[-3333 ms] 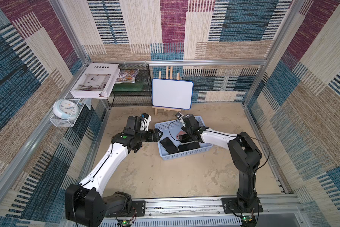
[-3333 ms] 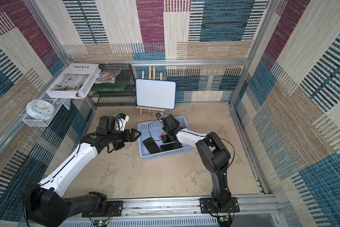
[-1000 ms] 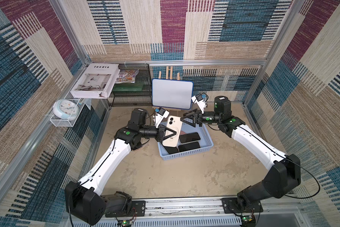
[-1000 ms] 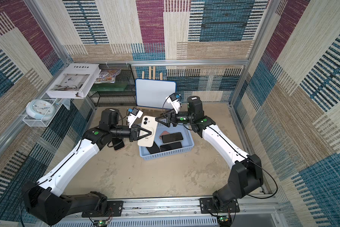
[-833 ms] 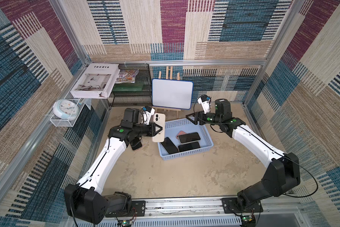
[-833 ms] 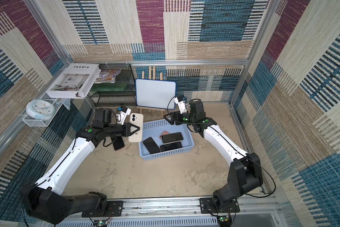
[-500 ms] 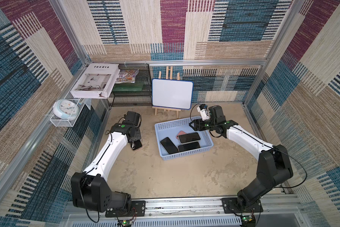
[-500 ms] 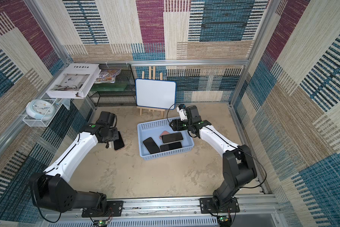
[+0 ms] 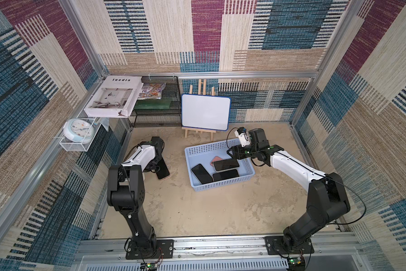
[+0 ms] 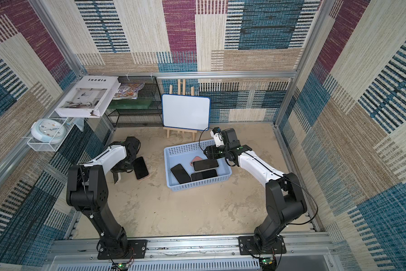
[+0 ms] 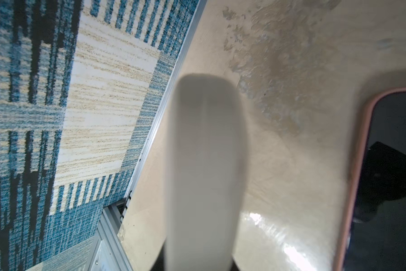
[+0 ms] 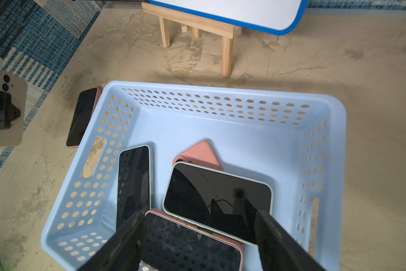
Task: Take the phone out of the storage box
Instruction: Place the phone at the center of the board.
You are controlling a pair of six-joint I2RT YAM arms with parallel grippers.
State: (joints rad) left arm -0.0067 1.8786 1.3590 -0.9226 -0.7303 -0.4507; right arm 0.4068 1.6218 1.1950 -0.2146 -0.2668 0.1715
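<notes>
Phones are lying heaped in the storage box (image 9: 223,185), four of them, all crowding the half of the box nearest the arm bases. A white-edged phone (image 9: 226,164) is sitting screen up on top of a pink phone (image 9: 216,158) that is lying face down, with only its camera corner poking out. A dark phone (image 9: 201,173) is lying flat beside them, toward the box wall that faces the left arm. A pink-cased phone (image 9: 225,175) is lying screen up against the box's near wall, touching the white-edged one. Which of those two is overlapping the other I can't make out.

The right gripper (image 9: 232,153) is hovering over the box's wall on the right arm's side, just above the end of the white-edged phone. Its claw is standing wide apart with nothing between the fingers (image 12: 127,241).

The left gripper (image 12: 8,113) is hanging well outside the box, on the left arm's side. Its claw is clamping a cream phone (image 12: 8,137), holding it upright close to the tabletop (image 9: 197,211) with the camera lenses facing the box. Whether the phone's lower edge is touching down I can't tell. A loose phone (image 9: 162,169) in a pink case is lying flat and screen up on the tabletop between the box and that gripper, apart from the box and just beside the gripper. A whiteboard (image 9: 205,112) on a small wooden easel is standing beyond the box's far wall.
</notes>
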